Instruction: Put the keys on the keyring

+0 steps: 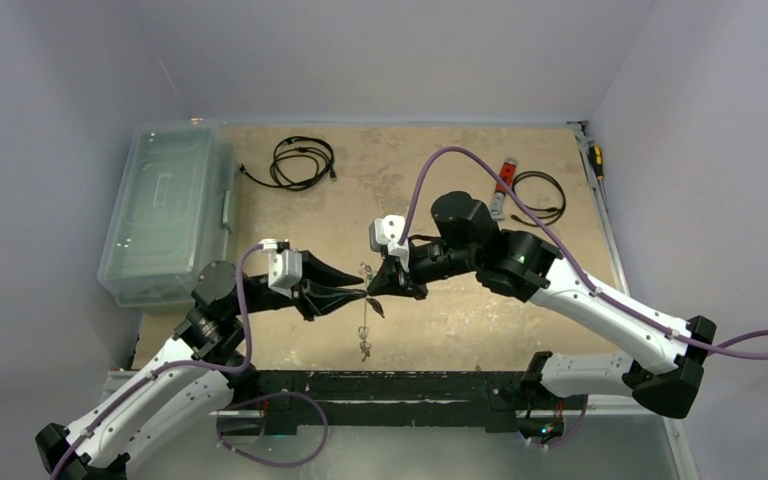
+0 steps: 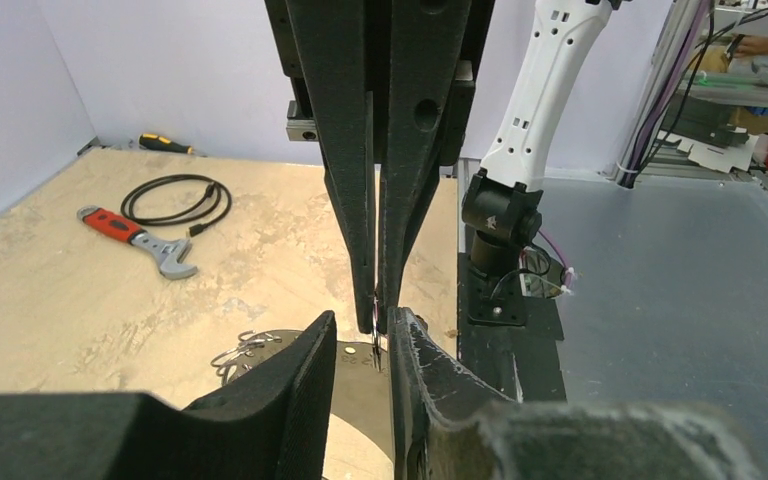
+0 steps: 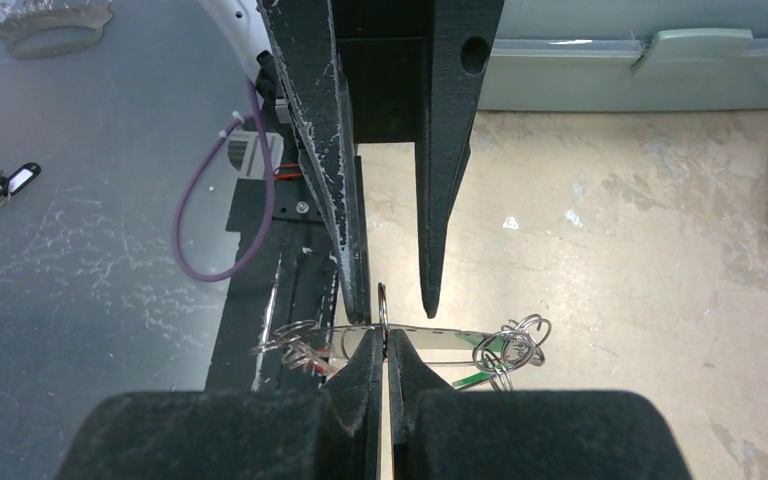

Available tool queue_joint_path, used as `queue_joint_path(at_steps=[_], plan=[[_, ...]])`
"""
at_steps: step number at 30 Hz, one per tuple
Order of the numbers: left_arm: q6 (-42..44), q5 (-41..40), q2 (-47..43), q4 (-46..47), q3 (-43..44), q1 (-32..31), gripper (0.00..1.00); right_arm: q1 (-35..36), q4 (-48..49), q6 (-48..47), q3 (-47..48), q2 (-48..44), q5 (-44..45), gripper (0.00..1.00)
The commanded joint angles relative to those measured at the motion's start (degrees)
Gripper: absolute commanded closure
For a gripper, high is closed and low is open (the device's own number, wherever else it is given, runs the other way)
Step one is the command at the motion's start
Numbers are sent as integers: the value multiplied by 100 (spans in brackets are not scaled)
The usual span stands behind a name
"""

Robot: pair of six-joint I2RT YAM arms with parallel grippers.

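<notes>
Grey metal keyring was seen pinched between the closed fingertips of the right gripper, held over the middle of the table. In the right wrist view it was seen as a thin band crossing those fingertips, with small wire rings bunched at both ends and a green tag at one end. A bit of red was noted at its near end, toward the arm bases.

Left gripper was found tip to tip with the right one. Its fingers were held apart on either side of the pinched spot, and nothing was seen gripped by them.

Red-handled wrench and a black cable were noted at the far right of the table, well apart from both grippers. A second coil was noted at the far left-centre, a clear lidded bin along the left edge, and a screwdriver by the right wall.
</notes>
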Motion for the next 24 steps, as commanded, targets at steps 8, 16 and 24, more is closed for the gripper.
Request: queue_joint_path(at_steps=[8,16,24], plan=[[-96,-59,71,129,15,-34,79,80,-20,-149,480,-98,184,100],[-123,-27,107,143,9,-43,87,98,55,-159,448,-117,137,100],[-116,-78,155,99,25,-39,100,108,139,-197,510,-117,58,100]])
